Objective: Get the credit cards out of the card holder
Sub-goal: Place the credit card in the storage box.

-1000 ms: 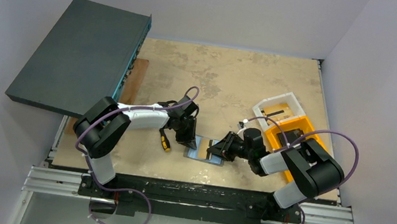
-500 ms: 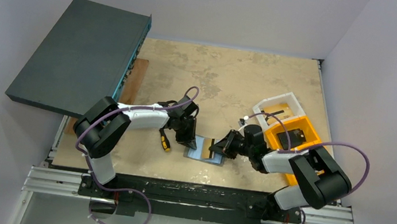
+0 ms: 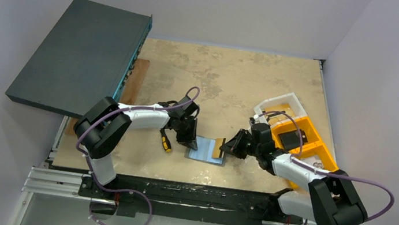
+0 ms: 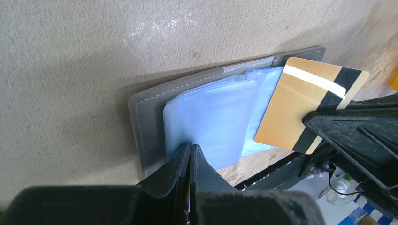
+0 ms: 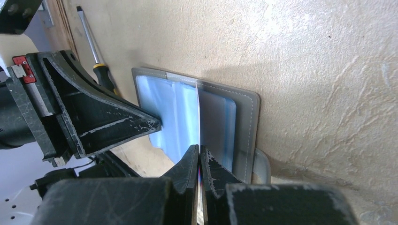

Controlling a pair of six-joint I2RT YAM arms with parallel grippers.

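The grey card holder point(image 3: 204, 150) lies open on the table with its pale blue sleeves point(image 4: 220, 117) showing. My left gripper point(image 3: 189, 141) is shut, and its tips point(image 4: 190, 149) press down on the left sleeves. My right gripper point(image 3: 225, 147) is shut on a tan credit card point(image 4: 300, 103) with a black stripe. The card stands over the holder's right half, mostly out of its sleeve. In the right wrist view the card point(image 5: 198, 112) shows edge-on between the shut fingers point(image 5: 187, 161), above the card holder point(image 5: 246, 117).
A yellow-handled screwdriver point(image 3: 165, 140) lies just left of the left gripper. An orange bin point(image 3: 304, 145) and a white tray point(image 3: 282, 107) sit at the right. A large dark flat box point(image 3: 82, 56) overhangs the table's far left, beside a wooden board point(image 3: 136, 78).
The right gripper has shut on the tan card and drawn it rightward out of the sleeve. The right arm has swung out to the right. The left gripper has stayed put on the holder.
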